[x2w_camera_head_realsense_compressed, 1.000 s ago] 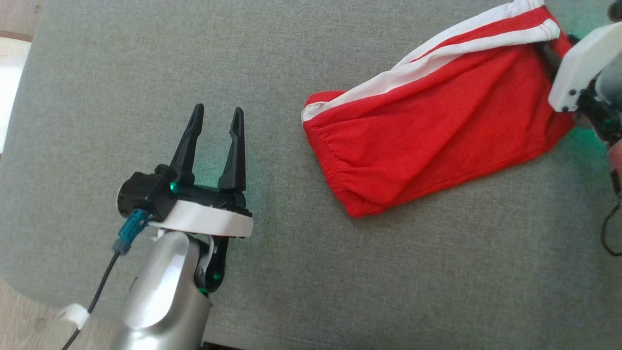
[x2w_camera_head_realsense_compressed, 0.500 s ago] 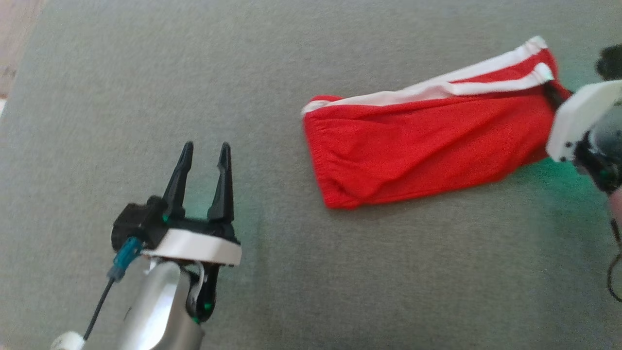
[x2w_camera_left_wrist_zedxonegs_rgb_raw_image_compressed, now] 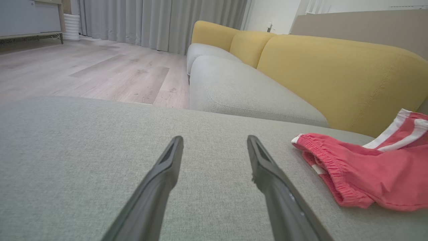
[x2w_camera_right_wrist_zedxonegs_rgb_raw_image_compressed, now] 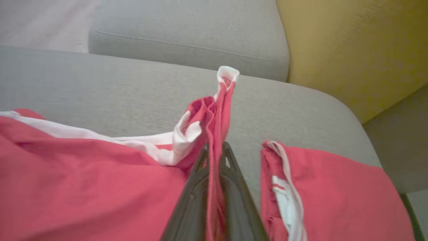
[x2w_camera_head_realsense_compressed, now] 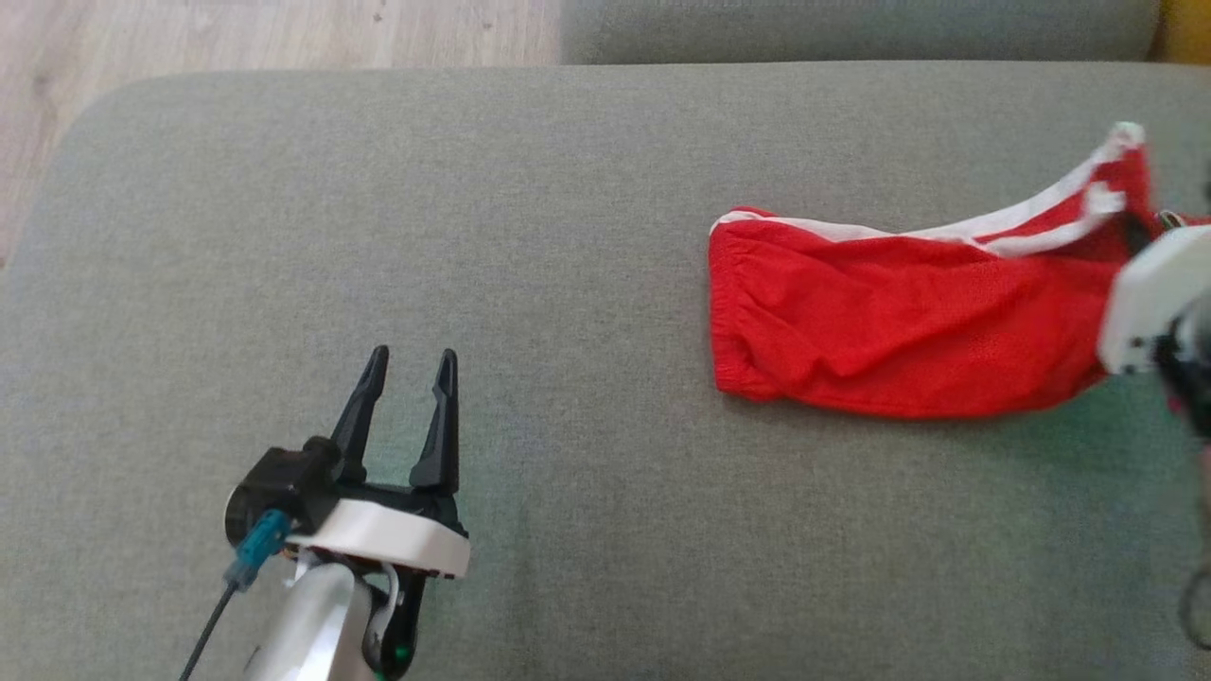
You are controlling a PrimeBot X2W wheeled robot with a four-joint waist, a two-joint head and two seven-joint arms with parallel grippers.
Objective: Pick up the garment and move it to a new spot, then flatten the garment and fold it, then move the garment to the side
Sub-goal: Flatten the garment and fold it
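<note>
Red shorts [x2w_camera_head_realsense_compressed: 899, 322] with white side stripes lie crumpled on the right part of the grey sofa cushion [x2w_camera_head_realsense_compressed: 568, 236], with the gathered elastic waistband toward the middle. The right claw [x2w_camera_right_wrist_zedxonegs_rgb_raw_image_compressed: 215, 147] is pinched tight on a bunched fold of the striped leg hem, which stands up above its tips. The left claw [x2w_camera_head_realsense_compressed: 412, 356] is spread wide over bare cushion at the lower left, well apart from the shorts and holding nothing. A yellow backrest [x2w_camera_left_wrist_zedxonegs_rgb_raw_image_compressed: 334, 73] rises beyond, and wooden floor [x2w_camera_head_realsense_compressed: 236, 38] lies past the cushion's far edge.

Head looks down; the left wrist skims low, the right is raised higher, all sharing the garment [x2w_camera_head_realsense_compressed: 899, 331].
</note>
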